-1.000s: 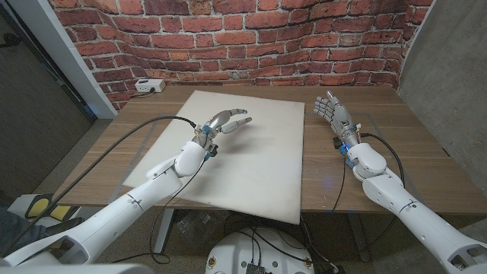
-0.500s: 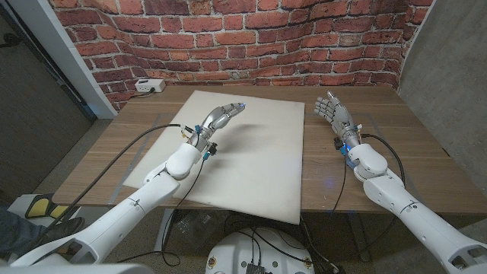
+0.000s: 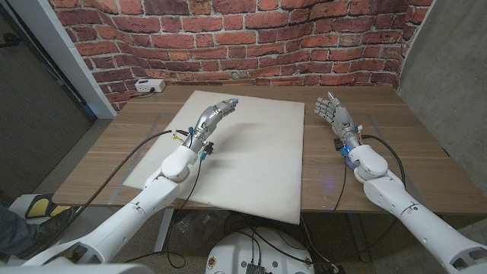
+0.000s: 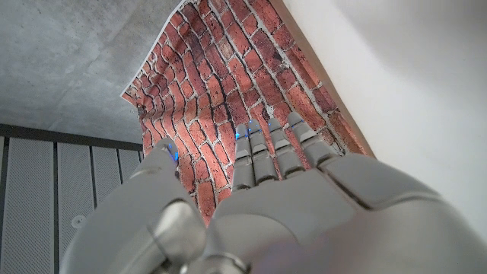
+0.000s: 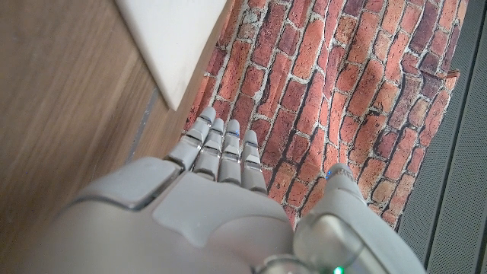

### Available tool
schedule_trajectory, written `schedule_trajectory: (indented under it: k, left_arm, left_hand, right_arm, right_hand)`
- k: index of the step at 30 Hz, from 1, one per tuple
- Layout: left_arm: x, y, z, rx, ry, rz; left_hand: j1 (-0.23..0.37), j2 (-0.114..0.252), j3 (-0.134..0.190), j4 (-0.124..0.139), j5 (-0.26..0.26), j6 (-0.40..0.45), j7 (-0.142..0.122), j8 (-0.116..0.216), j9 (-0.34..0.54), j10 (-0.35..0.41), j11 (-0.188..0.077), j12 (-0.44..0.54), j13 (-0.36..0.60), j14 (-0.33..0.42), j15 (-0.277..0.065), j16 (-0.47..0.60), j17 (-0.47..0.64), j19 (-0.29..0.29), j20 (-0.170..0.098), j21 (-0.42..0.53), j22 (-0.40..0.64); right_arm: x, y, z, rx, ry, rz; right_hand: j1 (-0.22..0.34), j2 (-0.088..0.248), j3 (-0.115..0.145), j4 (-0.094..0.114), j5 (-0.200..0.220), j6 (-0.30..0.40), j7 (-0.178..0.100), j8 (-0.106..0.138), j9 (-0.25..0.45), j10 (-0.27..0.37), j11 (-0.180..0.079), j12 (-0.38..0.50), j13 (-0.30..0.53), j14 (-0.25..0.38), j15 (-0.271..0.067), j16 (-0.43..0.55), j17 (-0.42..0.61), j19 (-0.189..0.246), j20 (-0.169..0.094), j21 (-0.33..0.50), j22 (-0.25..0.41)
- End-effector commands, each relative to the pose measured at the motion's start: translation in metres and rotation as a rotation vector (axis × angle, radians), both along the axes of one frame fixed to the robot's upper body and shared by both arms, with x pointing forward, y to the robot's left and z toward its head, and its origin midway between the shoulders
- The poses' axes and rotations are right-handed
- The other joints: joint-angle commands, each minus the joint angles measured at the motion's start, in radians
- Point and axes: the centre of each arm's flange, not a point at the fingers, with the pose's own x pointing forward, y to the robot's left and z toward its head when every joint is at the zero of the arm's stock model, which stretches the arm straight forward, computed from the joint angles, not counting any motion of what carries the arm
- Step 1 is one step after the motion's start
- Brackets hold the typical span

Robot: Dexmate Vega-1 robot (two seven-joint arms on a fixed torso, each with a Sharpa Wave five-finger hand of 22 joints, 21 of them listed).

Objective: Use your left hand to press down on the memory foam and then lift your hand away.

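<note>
The memory foam [image 3: 251, 160] is a large cream sheet lying on the middle of the wooden table [image 3: 365, 167]. My left hand [image 3: 213, 118] hovers over the foam's far left part, fingers stretched out close together and pointing toward the wall, holding nothing; a faint shadow lies on the foam beside it. In the left wrist view the left hand [image 4: 281, 198] reaches along the foam [image 4: 411, 68]. My right hand [image 3: 335, 114] hovers on its edge above the bare table right of the foam, fingers straight and empty. The right wrist view shows this hand [image 5: 205, 205] near the foam's corner [image 5: 175, 38].
A small white box [image 3: 148, 86] with a cable sits at the table's back left corner. A brick-patterned backdrop [image 3: 251, 38] hangs right behind the table. A black cable [image 3: 144, 144] runs along my left arm over the table's left side.
My left hand has turned and risen a little over the foam. The right hand has not moved.
</note>
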Motion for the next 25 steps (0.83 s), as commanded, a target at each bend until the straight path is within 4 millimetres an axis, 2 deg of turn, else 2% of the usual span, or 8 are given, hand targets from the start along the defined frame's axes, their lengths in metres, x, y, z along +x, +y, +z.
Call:
schedule_trajectory:
  k: [1, 12, 25]
  left_arm:
    - [0.0015, 0.015, -0.0086, -0.119, 0.087, -0.068]
    - [-0.0031, 0.0212, -0.0107, -0.104, 0.107, -0.036]
    - [0.0016, 0.023, -0.0044, -0.096, 0.099, -0.03]
  left_hand:
    - [-0.014, 0.0, -0.005, 0.004, -0.005, -0.015, 0.004, -0.006, 0.001, -0.01, 0.001, -0.003, 0.001, -0.016, 0.006, -0.003, 0.004, -0.006, 0.005, -0.005, 0.001]
    - [-0.026, -0.004, -0.013, 0.01, -0.004, -0.043, 0.008, -0.01, 0.001, -0.028, 0.005, -0.008, 0.002, -0.031, 0.014, -0.005, 0.004, -0.018, 0.009, -0.01, 0.001]
    - [-0.031, -0.005, -0.017, 0.013, -0.004, -0.045, 0.009, -0.007, 0.001, -0.028, 0.006, -0.007, 0.002, -0.033, 0.014, -0.004, 0.004, -0.02, 0.009, -0.011, 0.001]
  right_arm:
    - [-0.0011, 0.0028, -0.0028, -0.002, 0.0, 0.009]
    - [0.0031, 0.0065, -0.0023, -0.005, 0.003, 0.023]
    - [0.0066, 0.0086, 0.0029, -0.007, -0.004, 0.018]
  right_hand:
    - [0.0, 0.003, 0.002, -0.003, 0.003, 0.007, -0.002, 0.003, 0.003, 0.008, 0.004, 0.005, 0.003, 0.009, -0.004, -0.001, 0.002, 0.008, -0.002, -0.002, 0.003]
    - [0.0, 0.004, 0.002, -0.004, 0.003, 0.007, -0.001, 0.003, 0.003, 0.007, 0.004, 0.005, 0.003, 0.009, -0.004, -0.002, 0.002, 0.009, -0.002, -0.004, 0.003]
    - [0.0, 0.005, 0.002, -0.004, 0.004, 0.008, -0.001, 0.003, 0.003, 0.008, 0.005, 0.005, 0.003, 0.009, -0.003, -0.002, 0.002, 0.01, -0.002, -0.007, 0.003]
